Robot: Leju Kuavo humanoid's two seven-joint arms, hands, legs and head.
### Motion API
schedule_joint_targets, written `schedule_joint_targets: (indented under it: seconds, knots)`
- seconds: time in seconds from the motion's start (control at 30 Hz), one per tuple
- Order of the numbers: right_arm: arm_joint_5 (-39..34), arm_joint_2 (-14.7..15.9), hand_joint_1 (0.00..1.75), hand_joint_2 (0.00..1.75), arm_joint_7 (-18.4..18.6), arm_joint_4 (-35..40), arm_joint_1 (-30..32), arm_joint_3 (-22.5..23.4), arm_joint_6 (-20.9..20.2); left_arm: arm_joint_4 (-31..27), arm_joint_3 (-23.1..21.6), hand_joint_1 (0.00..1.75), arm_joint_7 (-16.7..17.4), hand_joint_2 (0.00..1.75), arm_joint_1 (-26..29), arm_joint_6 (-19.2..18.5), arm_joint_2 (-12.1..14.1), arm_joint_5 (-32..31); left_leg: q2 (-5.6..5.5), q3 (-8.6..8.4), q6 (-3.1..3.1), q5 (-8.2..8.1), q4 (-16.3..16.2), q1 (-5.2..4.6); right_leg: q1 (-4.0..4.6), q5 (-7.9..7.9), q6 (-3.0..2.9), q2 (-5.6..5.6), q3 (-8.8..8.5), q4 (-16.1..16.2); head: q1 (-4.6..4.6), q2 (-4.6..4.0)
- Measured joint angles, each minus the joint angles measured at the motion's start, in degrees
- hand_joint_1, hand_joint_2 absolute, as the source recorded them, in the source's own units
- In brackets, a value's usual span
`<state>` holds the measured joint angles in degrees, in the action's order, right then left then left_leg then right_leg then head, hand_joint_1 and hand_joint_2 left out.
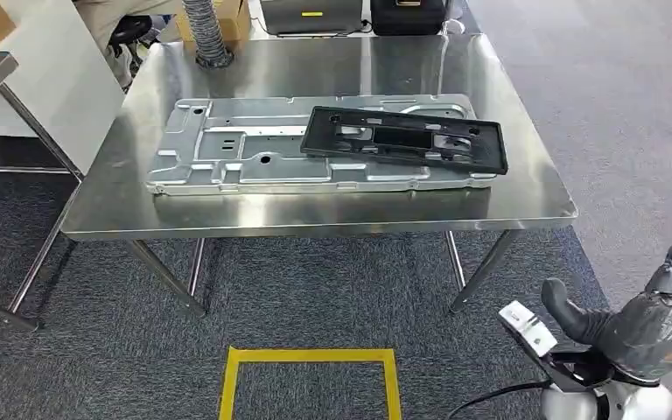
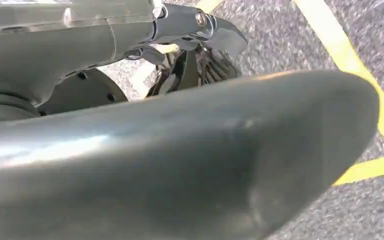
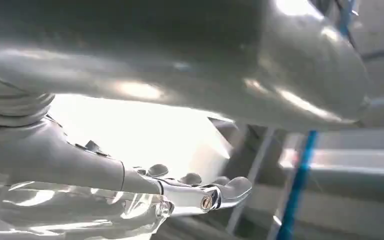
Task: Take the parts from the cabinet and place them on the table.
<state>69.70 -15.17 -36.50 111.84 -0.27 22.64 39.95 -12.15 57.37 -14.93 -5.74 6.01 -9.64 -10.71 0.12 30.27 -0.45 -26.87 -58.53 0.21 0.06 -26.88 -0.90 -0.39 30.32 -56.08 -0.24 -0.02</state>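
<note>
Stainless steel table point(image 1: 525, 188) carries two parts: a pale grey stamped metal panel point(image 1: 227, 153) lying flat and a black plastic frame point(image 1: 402, 140) resting slantwise across its right half. The robot's right hand point(image 1: 656, 319) hangs low beside the table's right front corner, well apart from both parts, fingers spread and holding nothing. Its left hand point(image 2: 180, 150) (seen close from the wrist camera, above grey carpet and yellow floor tape point(image 2: 350, 60)) holds nothing visible, but whether its fingers are apart or curled cannot be told.
</note>
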Motion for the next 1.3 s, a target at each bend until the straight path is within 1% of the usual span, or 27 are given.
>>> schedule_joint_targets:
  seconds: [0.03, 0.07, 0.13, 0.17, 0.23, 0.3, 0.33, 0.37, 0.4, 0.43, 0.47, 0.5, 0.53, 0.67, 0.7, 0.77, 0.8, 0.87, 0.9, 0.93, 1.0, 1.03, 1.07, 1.13, 1.17, 1.23, 1.3]
  knots:
    - [-0.22, 0.00, 0.00, 0.00, 0.94, -1.42, 0.23, 0.02, 0.00, 0.00, -0.09, 0.00, -0.04, 0.00, -0.05, 0.07, 0.11, 0.07, 0.00, -0.99, 0.28, -1.02, 1.56, -0.38, 0.27, 0.07, 0.31, 0.00, 0.23, -0.03, 0.07, -0.02]
    - [-0.22, 0.02, 0.00, 0.00, 1.33, -2.72, 0.27, 0.02, 0.00, 0.00, -0.11, 0.00, -0.09, 0.00, -0.05, 0.09, 0.11, 0.24, 0.00, -0.65, 0.48, -0.37, 1.44, -0.47, 0.16, 0.25, 0.65, 0.03, 0.32, -0.05, 0.00, 0.00]
    - [-0.24, 0.02, 0.00, 0.00, 2.83, -4.99, 0.27, 0.09, 0.00, 0.00, -0.15, 0.00, -0.13, 0.00, -0.05, 0.11, 0.11, 0.05, -0.01, -0.35, 0.95, -0.49, 1.73, -0.57, 0.10, 0.51, 1.19, 0.04, 0.47, 0.00, 0.02, 0.00]
    - [-0.48, 0.11, 0.00, 0.00, 4.40, -5.99, 0.32, 0.00, -0.09, 0.00, -0.13, 0.00, -0.13, 0.00, -0.08, 0.15, 0.13, -0.20, -0.05, -0.35, 1.50, -0.13, 2.30, -0.09, 0.37, 0.62, 1.53, 0.05, 0.45, 0.07, -0.04, -0.02]
    - [-1.20, 0.96, 0.00, 0.00, 8.13, -7.82, 0.59, -0.35, -0.46, -0.02, -0.13, 0.00, -0.07, 0.00, -0.20, 0.24, 0.11, -0.13, 0.06, -0.39, 2.30, 0.53, 2.96, 0.21, 0.18, -1.25, 2.12, 0.27, 1.34, -1.95, 0.29, -0.02]
    - [-2.58, 1.37, 0.00, 0.00, 8.59, -12.35, 0.56, -0.24, -0.29, 0.00, -0.13, 0.00, -0.02, 0.00, -0.21, 0.35, 0.09, 0.02, 0.10, 0.09, 2.51, 0.75, 2.94, 0.10, -0.28, -6.28, 2.78, 0.31, 5.88, -11.37, 0.35, 0.00]
    - [-3.02, 1.55, 0.00, 0.00, 8.57, -14.52, 0.72, 0.09, -0.26, 0.00, -0.13, 0.00, -0.02, 0.00, -0.18, 0.35, 0.09, 0.09, 0.11, 0.32, 2.53, 0.81, 2.89, 0.05, -0.45, -7.98, 2.98, 0.31, 8.06, -15.98, 0.35, -0.02]
    - [-3.35, 1.64, 0.00, 0.00, 8.54, -16.09, 0.84, 0.42, -0.24, 0.00, -0.13, 0.00, -0.04, 0.00, -0.14, 0.35, 0.09, 0.15, 0.11, 0.49, 2.50, 0.88, 2.76, 0.03, -0.54, -8.31, 3.09, 0.30, 9.17, -18.31, 0.35, 0.00]
    - [-3.83, 1.75, 0.00, 0.00, 8.37, -18.23, 0.92, 0.92, -0.24, 0.00, -0.13, 0.00, -0.07, 0.00, -0.11, 0.35, 0.09, 0.20, 0.10, 0.60, 2.47, 0.89, 2.61, 0.00, -0.65, -7.10, 3.16, 0.30, 8.77, -17.63, 0.37, 0.00]
    - [-4.80, 1.75, 0.00, 0.00, 7.76, -20.29, 0.91, 1.42, -0.22, 0.00, -0.13, 0.00, -0.20, 0.00, -0.09, 0.35, 0.07, 0.20, 0.07, 0.61, 2.45, 0.88, 2.50, 0.00, -0.75, -4.93, 3.08, 0.30, 7.03, -14.29, 0.37, 0.00]
    - [-5.74, 1.81, 0.00, 0.00, 7.10, -22.26, 0.87, 2.16, -0.20, 0.00, -0.13, 0.00, -0.50, 0.00, -0.10, 0.33, 0.07, 0.20, 0.01, 0.57, 2.38, 0.83, 2.38, -0.03, -0.77, -1.96, 2.86, 0.29, 4.00, -8.40, 0.35, 0.00]
    - [-6.30, 1.86, 0.00, 0.00, 6.75, -23.72, 0.84, 2.73, -0.20, 0.00, -0.13, 0.00, -0.66, 0.00, -0.12, 0.31, 0.04, 0.20, -0.05, 0.54, 2.30, 0.79, 2.28, -0.05, -0.76, -0.03, 2.60, 0.29, 1.68, -3.83, 0.39, 0.00]
    - [-6.97, 1.99, 0.00, 0.00, 6.60, -25.64, 0.70, 3.48, -0.20, 0.00, -0.13, 0.00, -0.83, 0.00, -0.10, 0.26, -0.04, 0.20, -0.06, 0.63, 2.04, 0.81, 2.28, -0.08, -0.61, -0.32, 2.08, 0.28, -0.22, 0.03, 0.33, -0.02]
    - [-11.64, 3.32, 0.00, 0.00, 7.26, -36.63, -0.60, 6.60, -0.15, 0.00, -0.13, 0.00, -1.49, 0.00, -0.14, 0.35, -0.22, 0.15, -0.07, 0.82, 0.72, 1.10, 2.43, -0.09, 0.00, 0.26, 1.39, 0.40, 0.29, 0.27, 0.37, 0.00]
    - [-12.99, 3.72, 0.00, 0.00, 6.73, -39.44, -1.32, 7.30, -0.15, 0.00, -0.13, 0.00, -1.68, 0.00, -0.17, 0.46, -0.22, -0.02, -0.06, 0.90, 0.36, 0.85, 2.21, -0.35, -0.54, 0.67, 0.89, 0.40, 0.07, 0.91, 0.26, 0.00]
    - [-16.75, 4.68, 0.00, 0.00, 4.87, -46.26, -3.13, 9.10, -0.17, 0.00, -0.13, 0.00, -1.99, 0.00, -0.19, 0.90, -0.22, -0.18, -0.13, 2.79, 0.07, -2.54, -2.33, -0.12, -0.72, 0.94, 0.43, 0.20, 0.07, 1.21, 0.13, 0.00]
    - [-19.53, 5.55, 0.00, 0.00, 3.49, -51.09, -3.85, 10.36, -0.31, 0.00, -0.15, 0.00, -2.05, 0.00, -0.14, 1.22, -0.24, -0.26, -0.12, 5.26, -0.11, -5.39, -7.86, 0.02, -0.68, 0.95, 0.40, 0.14, 0.17, 1.16, 0.09, -0.02]
    - [-25.40, 6.68, 0.00, 0.00, 1.38, -58.52, -5.07, 12.27, -3.57, 0.00, -0.13, 0.00, -2.19, 0.00, 0.08, 1.36, -0.26, -0.50, -0.10, 9.15, -0.39, -8.40, -16.44, 0.10, -0.61, 0.96, 0.39, 0.11, 0.43, 0.96, 0.02, 0.00]
    - [-27.67, 7.15, 0.00, 0.00, 0.96, -61.30, -5.67, 13.04, -5.53, 0.00, -0.13, 0.00, -2.23, 0.00, 0.18, 1.40, -0.26, -0.53, -0.09, 9.35, -0.42, -7.73, -16.82, 0.10, -0.62, 0.96, 0.39, 0.13, 0.51, 0.80, 0.07, -0.02]
    - [-30.81, 7.73, 0.00, 0.00, 1.06, -64.81, -6.29, 14.04, -9.31, 0.00, -0.13, 0.00, -2.27, 0.00, 0.18, 1.53, -0.26, -0.52, -0.08, 8.22, -0.32, -5.91, -14.44, 0.12, -0.62, 0.91, 0.42, 0.18, 0.51, 0.68, 0.00, 0.00]
    - [-35.31, 8.85, 0.00, 0.00, 2.57, -70.93, -7.51, 15.82, -17.94, 0.00, -0.13, 0.00, -2.21, 0.00, 0.13, 1.57, -0.26, -0.59, -0.08, 3.21, 0.09, -0.73, -4.20, 0.12, -0.62, 0.76, 0.63, 0.33, 0.42, 0.49, 0.04, -0.02]
    - [-36.56, 9.31, 0.00, 0.00, 3.19, -73.42, -7.85, 16.50, -21.16, 0.00, -0.13, 0.00, -2.12, 0.00, 0.06, 1.57, -0.24, -0.59, -0.10, 0.95, 0.39, 0.67, 0.69, 0.10, -0.60, 0.63, 0.85, 0.35, 0.48, 0.32, 0.04, -0.02]
    - [-37.14, 9.55, 0.00, 1.75, 3.54, -75.00, -8.16, 16.90, -22.81, 0.00, -0.13, 0.00, -2.01, 0.00, -0.04, 1.57, -0.24, -0.59, -0.13, 0.59, 0.53, -0.01, 1.67, -0.22, -0.17, 0.52, 1.21, 0.35, 0.72, -0.01, 0.07, -0.02]
    - [-39.62, 10.47, 0.00, 1.75, 7.58, -79.76, -8.91, 18.49, -28.17, 0.00, -0.15, 0.00, -1.58, 0.00, -0.08, 1.57, -0.24, -0.70, -0.21, 0.95, 1.03, 0.25, 1.47, -0.19, -0.27, 0.71, 1.78, 0.36, 0.90, 0.02, 0.11, 0.00]
    - [-40.67, 10.73, 0.00, 1.75, 11.12, -82.13, -9.14, 19.48, -30.97, 0.00, -0.15, 0.00, -1.23, 1.75, -0.07, 1.59, -0.24, -0.81, -0.24, 0.94, 1.32, 0.27, 1.47, -0.32, -0.30, 0.84, 2.16, 0.35, 0.78, 0.23, 0.11, -0.02]
    - [-41.87, 10.95, 0.00, 1.75, 17.06, -85.68, -9.07, 20.80, -33.61, 0.00, -0.17, 0.00, -0.76, 1.75, -0.19, 1.90, -0.39, -0.87, -0.18, 0.72, 2.25, 0.88, 2.26, 0.15, -0.48, -0.28, 2.82, 0.39, 1.04, -0.82, 0.20, 0.00]
    - [-42.92, 10.99, 0.00, 1.75, 21.77, -88.46, -9.08, 21.99, -34.66, 0.00, -0.17, 0.00, -0.68, 1.75, -0.21, 2.06, -0.46, -0.87, -0.13, 1.00, 2.57, 0.98, 2.27, 0.15, -0.55, -4.19, 3.24, 0.38, 3.95, -6.96, 0.46, 0.00]
